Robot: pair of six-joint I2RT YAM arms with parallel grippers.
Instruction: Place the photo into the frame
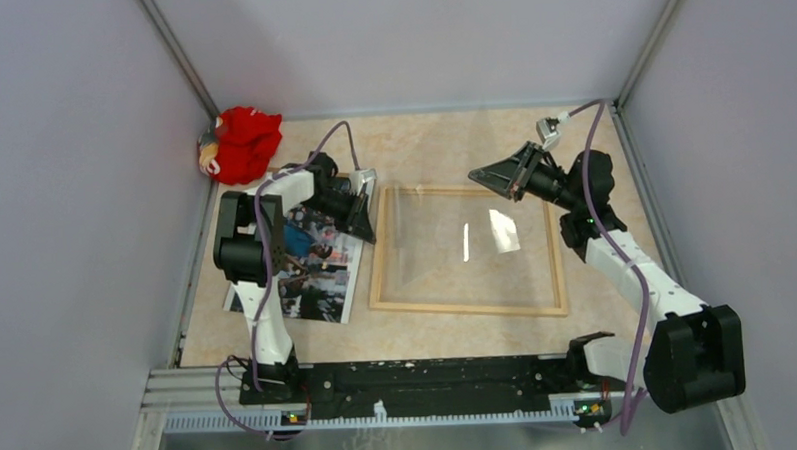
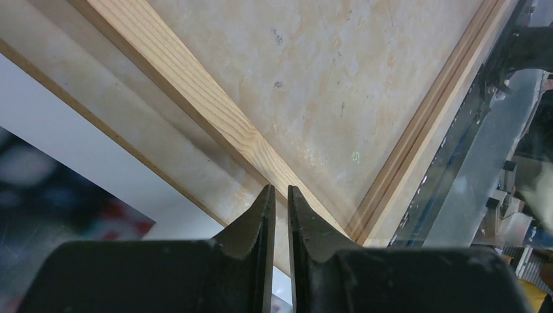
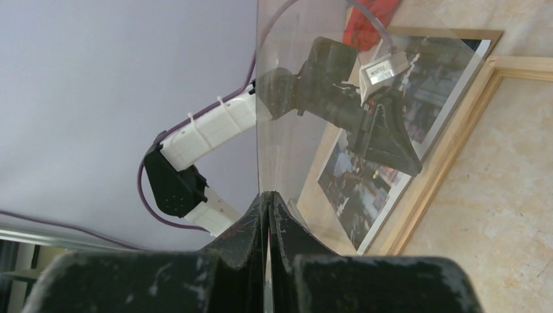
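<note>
1. Beige marbled desk [image 1: 451, 133], walled in by plain grey panels on three sides.
2. Right pincer [image 1: 476, 174]: clamped fully together on the edge of the clear pane [image 1: 445, 233]. From the right wrist, two black fingers [image 3: 241, 228] meeting on the thin glassy sheet with no gap between them.
3. Pane: lifted off the desk and held at a tilt above the frame [image 1: 467, 308], with bright glints on its surface. Left arm and picture plainly visible through it from the right wrist.
4. Left pincer [image 2: 277, 190]: nearly closed, with only a thin slit between the tips. Impossible to tell whether anything is nipped in that slit. Poised right over the frame's left wooden bar [image 2: 195, 98], by the left edge of the pane.
5. Frame: thin light wood, lying flat in the middle of the desk, with marbled desk surface showing through its opening.
6. Photo [image 1: 321, 278]: flat on the desk, picture side up, just left of the frame and outside it. Partly under the left arm, white border turned toward the frame's left bar, a narrow strip of desk between the two.
7. Brown board [image 3: 456, 31]: lying under the photo, only a thin brown margin showing past the white border.
8. Red bundle [image 1: 244, 142]: tucked into the far left corner against the walls, near the far end of the photo, well apart from both pincers.
</note>
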